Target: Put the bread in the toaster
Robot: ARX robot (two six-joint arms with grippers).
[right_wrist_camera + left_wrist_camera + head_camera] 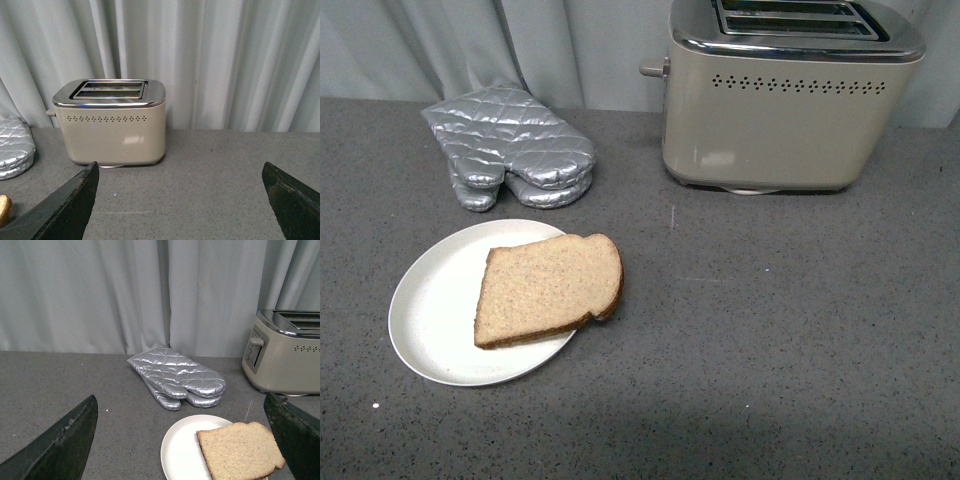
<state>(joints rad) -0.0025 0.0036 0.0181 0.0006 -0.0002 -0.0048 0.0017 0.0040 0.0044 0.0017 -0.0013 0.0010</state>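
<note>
One bread (548, 290) flat on plate (430, 300), off toaster's (785, 95) lever side | step: pre-grasp | left gripper (180, 407), right gripper (180, 167): jaws wide, empty | next: left pinches overhanging crust

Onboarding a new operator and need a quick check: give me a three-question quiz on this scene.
1. True or false: the bread is already in the toaster.
2. The bread lies on: A) a white plate, B) bare counter, C) a cutting board.
3. Name the silver quilted things left of the toaster.
Key: 1 false; 2 A; 3 oven mitts.
</note>
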